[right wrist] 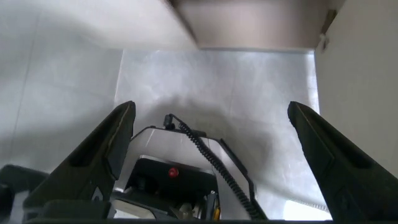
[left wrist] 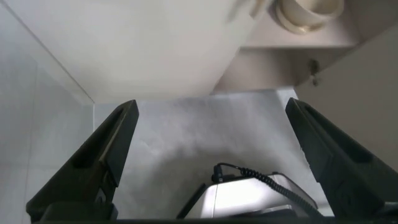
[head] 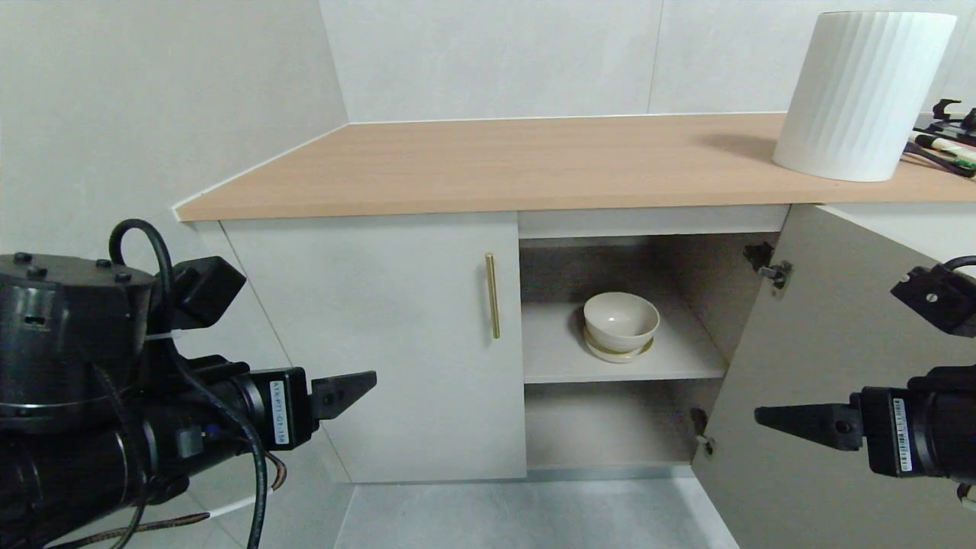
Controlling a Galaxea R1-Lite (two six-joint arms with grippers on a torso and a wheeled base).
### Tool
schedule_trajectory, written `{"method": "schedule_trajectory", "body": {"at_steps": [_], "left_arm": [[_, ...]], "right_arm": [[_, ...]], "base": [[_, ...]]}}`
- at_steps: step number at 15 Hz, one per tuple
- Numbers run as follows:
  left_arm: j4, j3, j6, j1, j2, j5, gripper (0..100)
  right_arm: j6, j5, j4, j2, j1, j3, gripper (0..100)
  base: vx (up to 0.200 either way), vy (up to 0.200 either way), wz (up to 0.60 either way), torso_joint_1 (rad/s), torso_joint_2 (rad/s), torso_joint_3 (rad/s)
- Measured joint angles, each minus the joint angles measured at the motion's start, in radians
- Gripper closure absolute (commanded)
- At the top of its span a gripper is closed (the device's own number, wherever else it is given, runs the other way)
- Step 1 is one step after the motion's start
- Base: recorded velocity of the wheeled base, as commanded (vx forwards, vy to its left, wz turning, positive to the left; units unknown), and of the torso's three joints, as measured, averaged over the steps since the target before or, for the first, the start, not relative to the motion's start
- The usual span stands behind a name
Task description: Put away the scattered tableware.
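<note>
A cream bowl (head: 621,319) rests on a small plate (head: 619,351) on the upper shelf (head: 557,354) of the open cabinet; the bowl (left wrist: 309,14) also shows at the edge of the left wrist view. My left gripper (head: 347,393) hangs in front of the closed left door (head: 381,343), open and holding nothing, its fingers (left wrist: 106,155) spread wide over the floor. Beside the swung-out right door (head: 808,366), my right gripper (head: 785,421) is open too, with nothing between its fingers (right wrist: 102,155).
The left door carries a brass handle (head: 492,295). A white ribbed cylinder (head: 862,95) stands on the wooden countertop (head: 496,164) at the right, with pens and small tools (head: 945,145) beside it. The lower shelf (head: 602,427) is bare. Grey floor (head: 526,515) lies below.
</note>
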Motion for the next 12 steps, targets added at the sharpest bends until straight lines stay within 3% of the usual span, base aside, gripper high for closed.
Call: {"method": "schedule_trajectory", "body": {"at_steps": [7,12], "left_arm": [[0.0,0.004,0.002,-0.002,0.007,0.0,0],[0.0,0.006,0.003,-0.003,0.006,-0.001,0]], "right_arm": [[-0.043,0.001,-0.002,-0.013,0.0,0.021,0],[-0.045,-0.001,-0.002,-0.024,-0.001,0.018,0]], "base": [[-0.2,0.0,0.0,0.001,0.0,0.002],[0.0,0.0,0.0,0.0,0.0,0.0]]}}
